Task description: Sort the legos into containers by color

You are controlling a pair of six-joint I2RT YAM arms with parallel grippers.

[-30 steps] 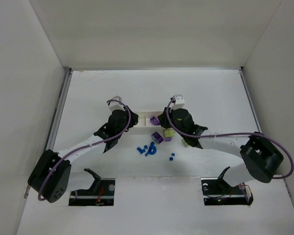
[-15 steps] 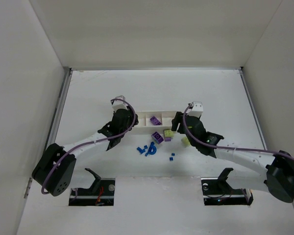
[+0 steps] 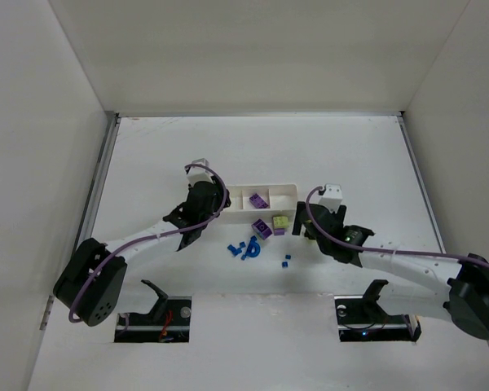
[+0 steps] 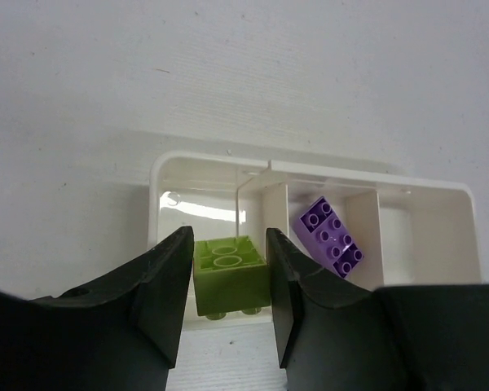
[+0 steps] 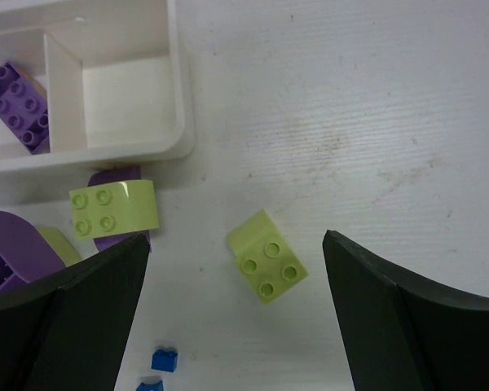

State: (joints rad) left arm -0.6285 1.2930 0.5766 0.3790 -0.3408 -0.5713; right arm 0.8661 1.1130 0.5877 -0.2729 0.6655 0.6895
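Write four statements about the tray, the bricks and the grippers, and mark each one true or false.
1. The left gripper grips a yellow-green brick. True.
2. The purple brick in the tray lies in an end compartment. False: it lies in the middle one.
3. The right gripper holds a brick. False: it is open above a loose yellow-green brick on the table.
4. Blue bricks lie on the table, outside the tray. True.
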